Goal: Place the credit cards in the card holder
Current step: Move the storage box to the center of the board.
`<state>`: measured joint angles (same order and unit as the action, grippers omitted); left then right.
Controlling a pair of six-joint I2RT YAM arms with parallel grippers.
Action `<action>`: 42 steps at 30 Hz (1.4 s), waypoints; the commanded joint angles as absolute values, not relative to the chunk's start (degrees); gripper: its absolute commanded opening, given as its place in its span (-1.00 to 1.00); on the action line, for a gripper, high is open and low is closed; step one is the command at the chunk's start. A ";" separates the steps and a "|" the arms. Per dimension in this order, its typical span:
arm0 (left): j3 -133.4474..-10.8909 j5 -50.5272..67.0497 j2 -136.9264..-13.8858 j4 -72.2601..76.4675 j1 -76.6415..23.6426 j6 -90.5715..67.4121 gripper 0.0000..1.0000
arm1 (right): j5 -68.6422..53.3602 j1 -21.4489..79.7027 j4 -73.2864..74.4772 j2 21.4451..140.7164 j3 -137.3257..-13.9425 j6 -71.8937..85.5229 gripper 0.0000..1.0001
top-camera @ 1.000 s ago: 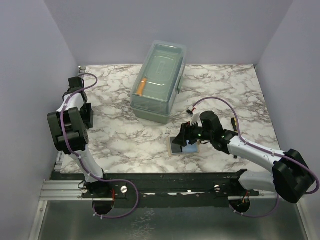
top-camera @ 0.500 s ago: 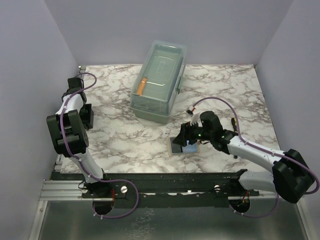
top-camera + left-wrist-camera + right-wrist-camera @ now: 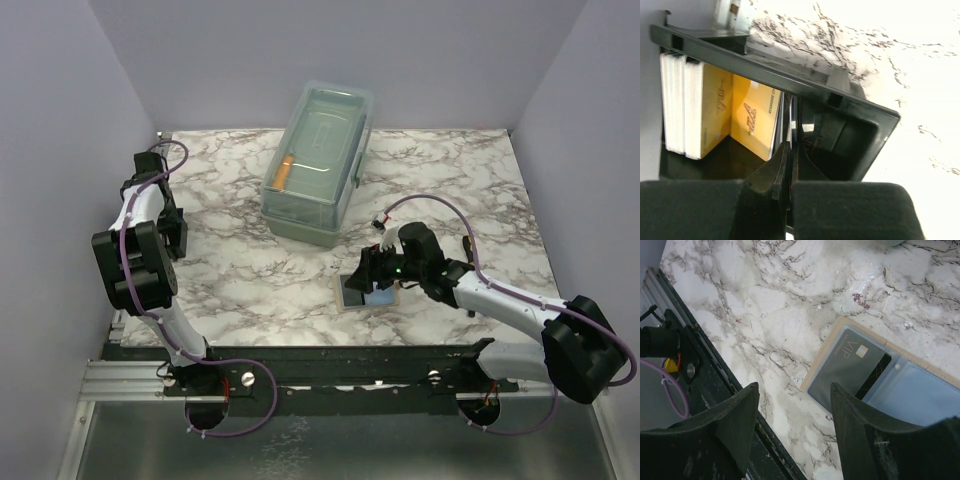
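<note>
While the right arm (image 3: pixel 500 295) has barely shifted over the last second, the left arm (image 3: pixel 135 265) has swung its forearm a touch further toward the back-left corner; the left gripper (image 3: pixel 789 152) now sits right at the card holder (image 3: pixel 875 125), fingers closed down to a slit and aimed at the narrow gap between a leaning yellow card and the dark right-hand compartment; a thin pale edge shows in that slit, but I cannot tell if it is a card pinched there or just the holder's contents behind; my read: left side is working at the slots, not fetching. One credit card is still well apart from the holder; dark grey card (image 3: pixel 847 367) lies flat in the tan tray, beside an empty light blue slot, near the front edge of the marble table (image 3: pixel 250 270); right gripper (image 3: pixel 793 395) hangs over it with jaws spread wide, gripping nothing; so this one is not lifted yet. Materials: cards are thin rigid plastic; grey one glossy, printed VIP with a small pale chip patch; the blue is the tray's bare lining; lying flat the grey card offers little edge, so a slide or tilt is probably needed; holder is black moulded hard plastic, open top, upright dividers; one slot is packed with a stack of yellow white-edged cards (image 3: pixel 695 105); clear lidded box (image 3: pixel 320 165) sits further back.
</note>
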<state>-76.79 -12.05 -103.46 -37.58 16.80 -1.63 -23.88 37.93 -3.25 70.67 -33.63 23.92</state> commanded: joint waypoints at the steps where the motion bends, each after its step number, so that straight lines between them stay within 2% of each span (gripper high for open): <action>1: -77.90 -6.60 -101.70 -39.84 16.49 -5.32 -1.00 | -23.75 38.29 -3.51 71.26 -33.21 23.49 0.26; 21: -82.95 -2.90 -104.11 -40.00 4.22 -12.39 -1.00 | -25.04 37.83 -4.31 72.57 -33.18 23.73 0.26; 26: -84.72 -6.90 -104.40 -41.97 4.04 -13.68 -1.00 | -25.14 37.62 -4.13 72.69 -33.01 23.86 0.25; 32: -86.45 -11.24 -100.11 -43.63 4.04 -14.64 -1.00 | -25.01 36.82 -3.96 73.49 -33.01 24.16 0.25; 42: -86.28 -11.89 -92.57 -44.43 4.22 -13.63 -1.00 | -28.48 32.26 -3.79 76.01 -32.77 25.29 0.22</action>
